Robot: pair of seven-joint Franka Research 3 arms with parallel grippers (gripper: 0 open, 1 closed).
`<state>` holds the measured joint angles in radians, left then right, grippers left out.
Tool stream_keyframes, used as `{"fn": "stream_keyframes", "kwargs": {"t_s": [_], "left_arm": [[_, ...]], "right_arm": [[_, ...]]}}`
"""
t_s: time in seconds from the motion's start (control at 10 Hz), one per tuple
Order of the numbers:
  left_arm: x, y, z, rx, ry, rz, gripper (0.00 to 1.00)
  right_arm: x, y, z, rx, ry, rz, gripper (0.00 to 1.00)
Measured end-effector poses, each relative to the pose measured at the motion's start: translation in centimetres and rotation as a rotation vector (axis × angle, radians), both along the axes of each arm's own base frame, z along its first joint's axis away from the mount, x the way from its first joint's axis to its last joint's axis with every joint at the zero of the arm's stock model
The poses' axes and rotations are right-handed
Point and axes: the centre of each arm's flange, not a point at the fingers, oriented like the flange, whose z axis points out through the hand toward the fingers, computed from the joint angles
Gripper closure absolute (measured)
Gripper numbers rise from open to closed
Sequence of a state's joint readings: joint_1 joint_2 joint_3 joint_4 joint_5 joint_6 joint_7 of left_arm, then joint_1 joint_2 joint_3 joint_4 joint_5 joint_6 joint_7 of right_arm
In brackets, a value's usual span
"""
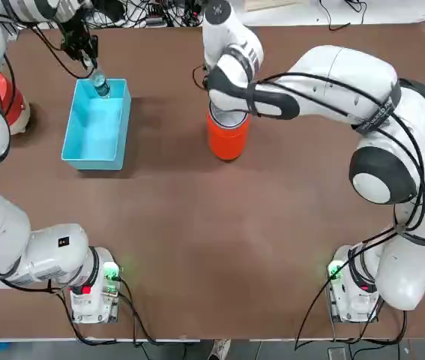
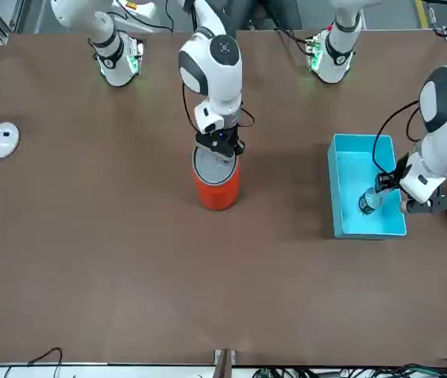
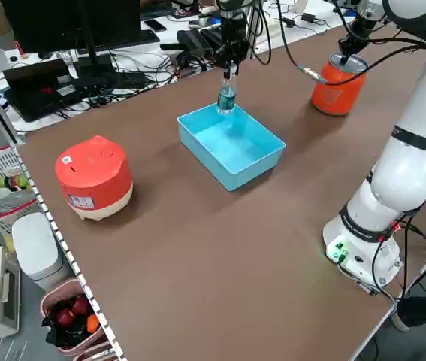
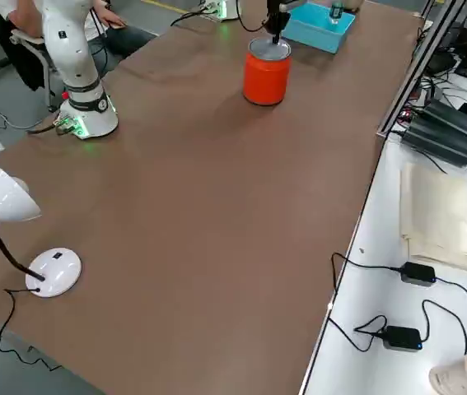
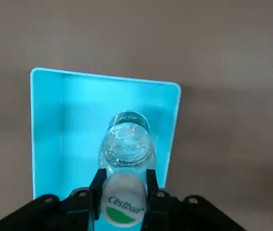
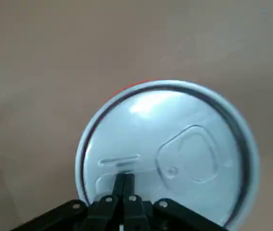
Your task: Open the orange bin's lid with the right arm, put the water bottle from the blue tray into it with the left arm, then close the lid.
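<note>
The orange bin (image 1: 227,140) (image 2: 217,189) stands mid-table, and the grey lid (image 6: 175,139) (image 2: 210,166) sits on its rim. My right gripper (image 6: 124,180) (image 2: 217,148) is shut, its tips pressed on the lid beside a small raised bar near the edge. The blue tray (image 1: 92,131) (image 2: 355,161) lies to the robot's left of the bin. Over the tray's far end my left gripper (image 5: 123,190) (image 1: 90,63) is shut on the neck of the upright water bottle (image 5: 126,147) (image 1: 101,87) (image 3: 227,98). Whether the bottle's base touches the tray floor I cannot tell.
A red-and-white rounded object (image 1: 4,96) (image 3: 92,177) stands at the table's left edge, beyond the tray. A white round-based lamp (image 2: 2,140) (image 4: 52,271) sits far out on the robot's right. Both arm bases (image 1: 92,289) stand at the near edge.
</note>
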<state>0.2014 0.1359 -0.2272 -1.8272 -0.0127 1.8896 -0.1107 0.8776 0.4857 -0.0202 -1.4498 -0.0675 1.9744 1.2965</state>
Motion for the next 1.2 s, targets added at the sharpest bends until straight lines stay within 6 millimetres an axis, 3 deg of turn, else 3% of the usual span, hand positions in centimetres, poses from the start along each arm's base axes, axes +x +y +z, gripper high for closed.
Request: {"fn": "stream_keyframes", "kwargs": {"t_s": [0.2,0.5,0.8,1.2], "left_arm": [[0.2,-1.5,4.0,-0.013,0.02,0.041,0.63],[0.0,-7.0,6.6,-0.018,0.006,0.117,0.63],[-1.6,-14.7,7.2,-0.022,0.014,0.196,0.63],[-4.0,-24.4,7.9,-0.043,0.03,0.304,0.63]], "right_arm": [[1.5,-1.0,3.5,0.011,0.022,0.009,0.99],[2.6,-3.2,6.6,-0.005,0.033,0.033,0.99],[5.9,-10.0,10.2,-0.042,0.077,0.081,0.99],[8.2,-20.3,15.8,-0.063,0.142,0.137,0.99]]}}
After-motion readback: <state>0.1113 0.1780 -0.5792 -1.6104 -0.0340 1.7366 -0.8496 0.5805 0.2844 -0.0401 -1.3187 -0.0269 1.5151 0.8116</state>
